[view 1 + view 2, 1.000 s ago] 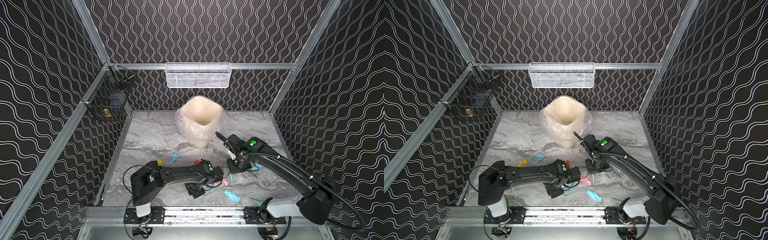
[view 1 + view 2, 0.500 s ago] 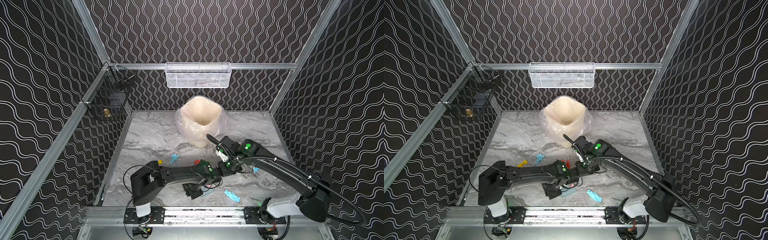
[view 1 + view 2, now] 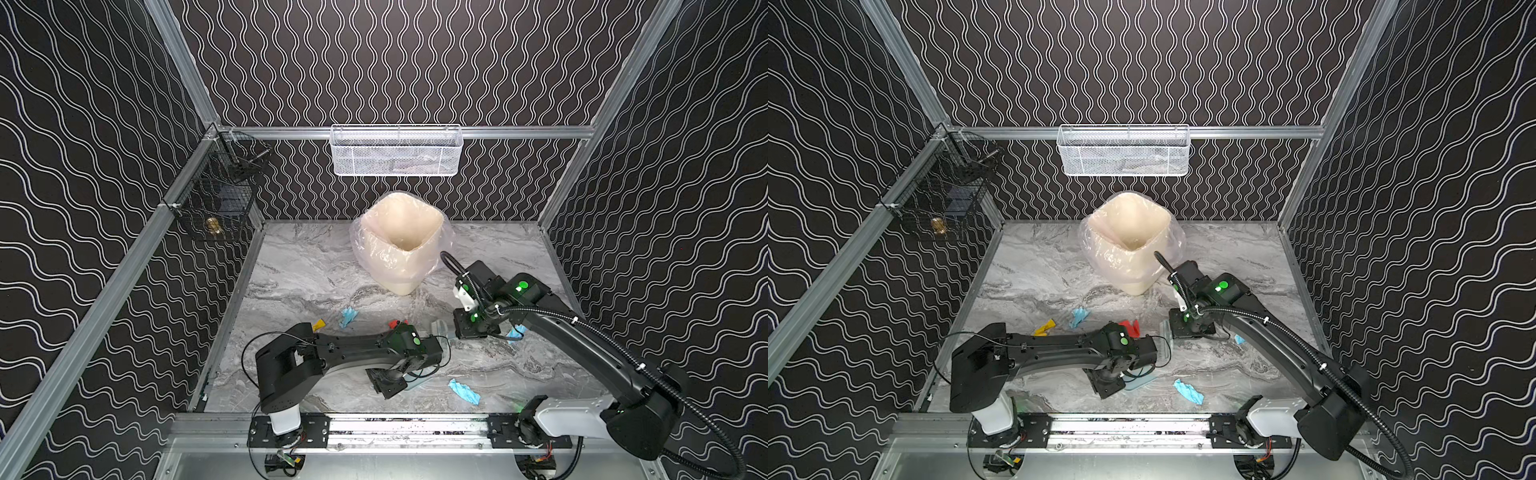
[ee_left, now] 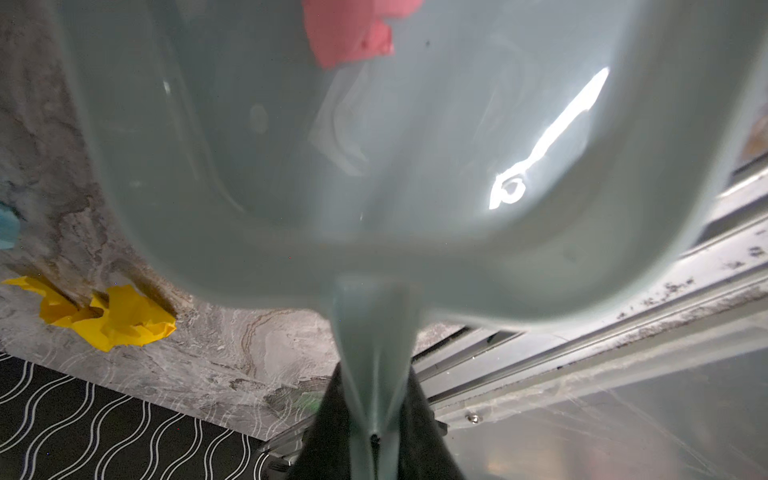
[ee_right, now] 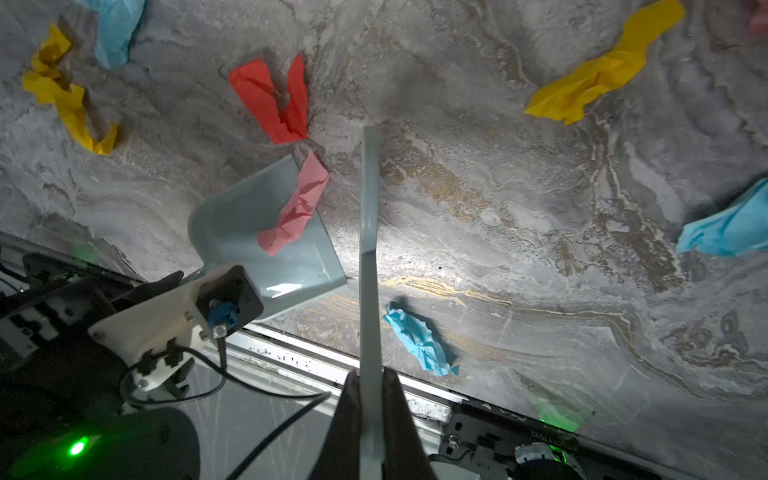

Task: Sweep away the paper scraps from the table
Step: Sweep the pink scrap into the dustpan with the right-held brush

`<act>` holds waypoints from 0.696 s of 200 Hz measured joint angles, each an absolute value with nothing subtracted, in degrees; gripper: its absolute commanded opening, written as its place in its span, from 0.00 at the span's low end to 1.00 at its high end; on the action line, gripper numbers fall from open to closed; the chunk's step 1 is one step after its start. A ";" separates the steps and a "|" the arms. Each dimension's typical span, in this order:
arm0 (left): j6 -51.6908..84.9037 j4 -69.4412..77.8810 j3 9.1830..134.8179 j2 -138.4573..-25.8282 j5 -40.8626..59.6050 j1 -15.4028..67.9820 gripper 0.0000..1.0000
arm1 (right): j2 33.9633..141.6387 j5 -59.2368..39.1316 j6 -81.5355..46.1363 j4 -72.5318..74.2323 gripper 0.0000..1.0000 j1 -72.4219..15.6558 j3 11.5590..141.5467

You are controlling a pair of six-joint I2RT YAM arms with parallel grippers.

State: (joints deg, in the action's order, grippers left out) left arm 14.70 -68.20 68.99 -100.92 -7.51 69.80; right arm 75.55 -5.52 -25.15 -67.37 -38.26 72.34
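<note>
My left gripper (image 4: 376,374) is shut on the handle of the pale blue dustpan (image 4: 374,166), which rests on the table (image 3: 299,270) near the front. A pink paper scrap (image 5: 299,208) lies across the dustpan's (image 5: 266,232) open lip. My right gripper (image 5: 370,382) is shut on the pale blue brush (image 5: 369,249), held just right of the dustpan. Loose paper scraps lie around: red (image 5: 274,97), yellow (image 5: 68,93), yellow (image 5: 602,75), blue, blue, blue (image 5: 419,336) and another pink one. In both top views a blue scrap (image 3: 463,390) (image 3: 1188,390) lies near the front rail.
A cream bin with a clear liner (image 3: 401,241) stands at the back middle of the table. A white mesh basket (image 3: 395,151) hangs on the back wall and a black wire basket (image 3: 224,195) on the left wall. Aluminium rails edge the front.
My right arm swung left with the brush up to the dustpan, then drew back right. The pink scrap that lay beside the dustpan now rests on its lip.
</note>
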 measured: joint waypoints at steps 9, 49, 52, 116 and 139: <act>14.72 -67.99 68.97 -100.92 -7.51 69.80 0.00 | 76.31 -4.80 -24.27 -67.70 0.00 -37.41 73.03; 14.66 -66.94 69.54 -101.08 -7.31 69.80 0.00 | 79.68 -2.42 -22.85 -66.74 0.00 -36.36 73.71; 14.61 -66.89 69.65 -101.14 -7.25 69.80 0.00 | 79.77 -2.31 -22.85 -66.52 0.00 -36.36 73.65; 12.91 -65.45 70.70 -102.50 -6.11 69.91 0.00 | 80.25 -0.84 -21.87 -61.63 0.00 -36.32 71.61; 12.88 -65.14 71.35 -102.94 -5.98 69.97 0.00 | 79.75 -3.07 -22.06 -59.96 0.00 -36.38 70.17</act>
